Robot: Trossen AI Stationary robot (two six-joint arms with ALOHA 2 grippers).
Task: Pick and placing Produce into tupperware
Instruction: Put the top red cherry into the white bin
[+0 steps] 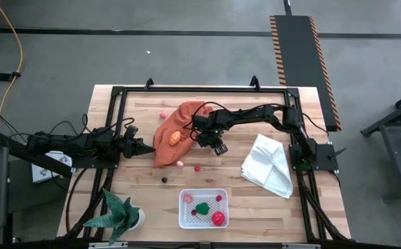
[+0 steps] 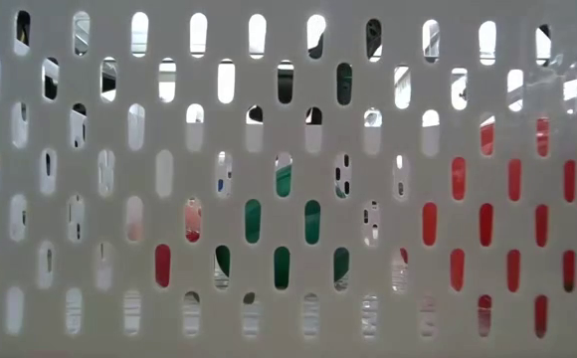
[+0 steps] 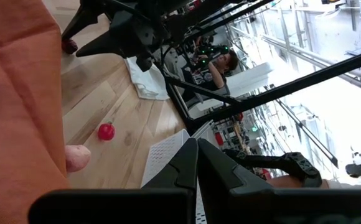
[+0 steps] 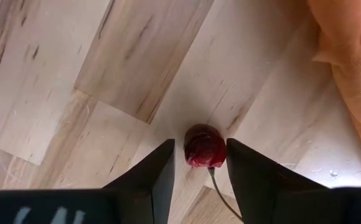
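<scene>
The right gripper (image 4: 197, 163) is closing its two fingers around a dark red cherry (image 4: 203, 147), on bare table (image 1: 304, 207) just beside the orange cloth (image 1: 175, 131). The left gripper (image 1: 147, 149) rests at the cloth's left edge, fingers pressed together. The tupperware (image 1: 183, 207) sits at the table's near edge, holding green (image 1: 202, 207) and red (image 1: 218, 219) pieces. Loose produce lies between cloth and tupperware: a pink piece (image 1: 180, 164), a red one (image 1: 196, 167), a dark berry (image 1: 164, 179).
</scene>
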